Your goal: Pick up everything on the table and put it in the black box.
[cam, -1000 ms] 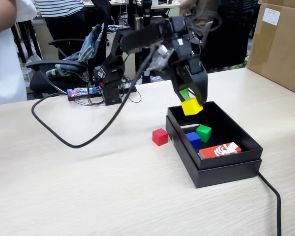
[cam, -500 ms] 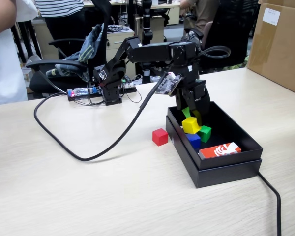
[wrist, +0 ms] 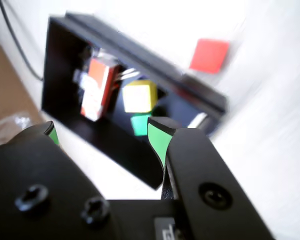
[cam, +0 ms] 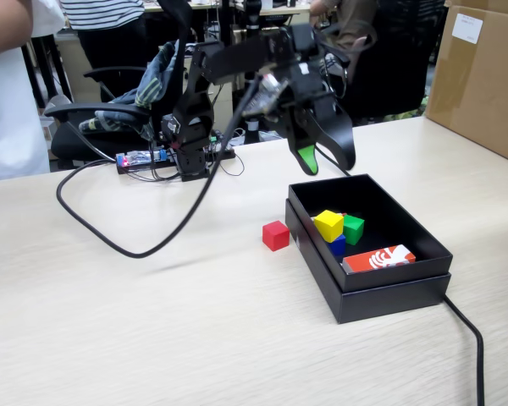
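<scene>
The black box (cam: 406, 288) (wrist: 57, 75) sits on the beige table (cam: 152, 330). Inside it a yellow cube (cam: 328, 224) (wrist: 138, 97) rests on a blue cube (cam: 337, 245), with a green cube (cam: 352, 229) (wrist: 140, 124) beside them. A red cube (cam: 276, 235) (wrist: 209, 55) lies on the table just left of the box in the fixed view. My gripper (cam: 329, 163) (wrist: 102, 132) hangs open and empty above the box's far edge, its jaws lined with green pads.
An orange-red and white card (cam: 378, 259) (wrist: 95, 87) lies in the box's near end. A black cable (cam: 127, 237) loops across the table on the left, another (cam: 466, 338) runs off the near right. A brown carton (cam: 483, 76) stands at the back right.
The gripper lowered the yellow cube into the box, let it go on the blue cube, then rose away open.
</scene>
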